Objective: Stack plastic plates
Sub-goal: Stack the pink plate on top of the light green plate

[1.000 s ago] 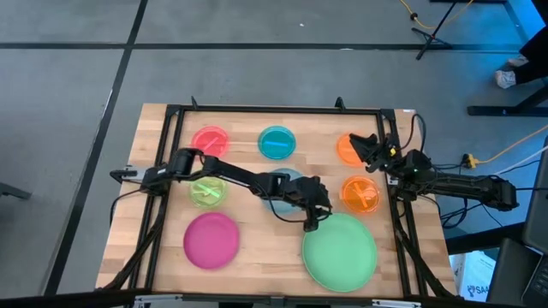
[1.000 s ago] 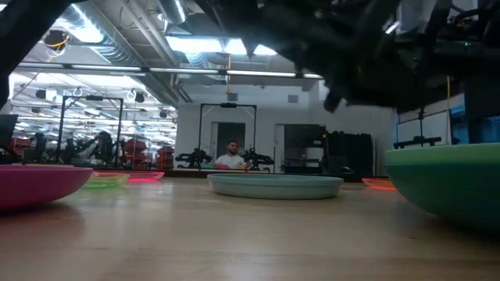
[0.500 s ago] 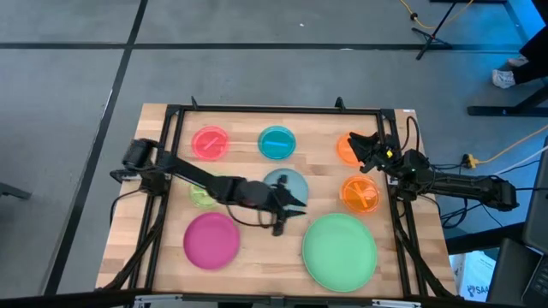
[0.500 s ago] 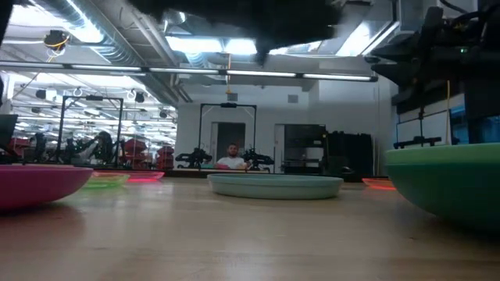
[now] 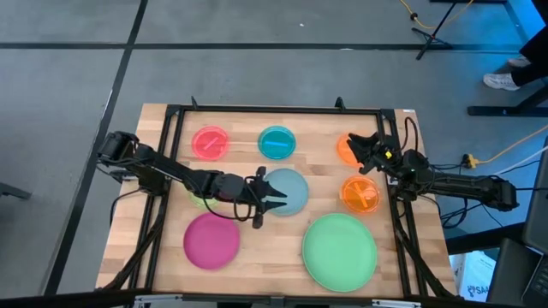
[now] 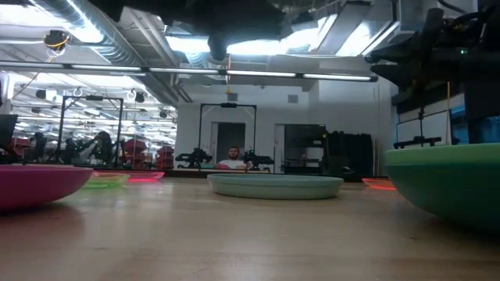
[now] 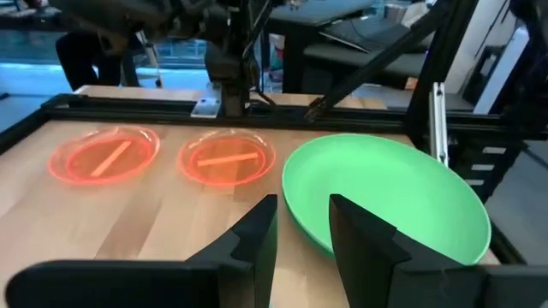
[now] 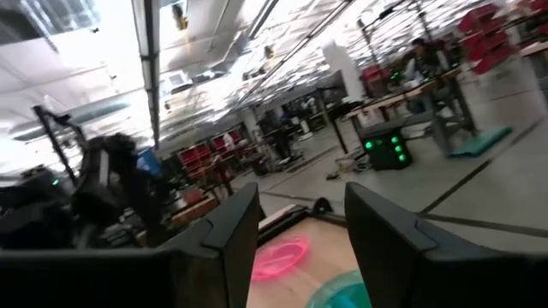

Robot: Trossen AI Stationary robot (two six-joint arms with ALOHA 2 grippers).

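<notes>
left hand (image 5: 272,198) hovers mid-frame in the high view, over the left edge of the grey-blue plate (image 5: 288,190), fingers (image 7: 257,244) narrowly apart, empty. right hand (image 5: 358,149) waits at the upper right, by one orange plate (image 5: 347,151), fingers spread, holding nothing. second orange plate (image 5: 360,194) lies below it. mint green plate (image 5: 340,251) at lower right, magenta plate (image 5: 211,240) lower left. pink plate (image 5: 210,142) and teal plate (image 5: 276,143) along the upper row of the desk (image 5: 272,257).
</notes>
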